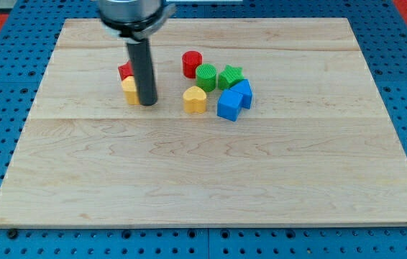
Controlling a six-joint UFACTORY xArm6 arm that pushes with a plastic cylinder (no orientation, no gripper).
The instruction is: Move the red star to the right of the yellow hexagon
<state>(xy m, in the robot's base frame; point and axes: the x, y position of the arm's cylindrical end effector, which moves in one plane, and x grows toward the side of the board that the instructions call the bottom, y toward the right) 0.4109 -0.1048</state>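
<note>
Pale smooth wooden board [211,180]

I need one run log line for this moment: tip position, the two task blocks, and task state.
my tip: just right of yellow hexagon | red star: behind hexagon, touching, partly hidden by rod | task: not done

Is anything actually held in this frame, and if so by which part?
Nothing is held; the arm ends in a bare rod. My tip rests on the board just right of the yellow hexagon, with the red star partly hidden behind the rod.
</note>
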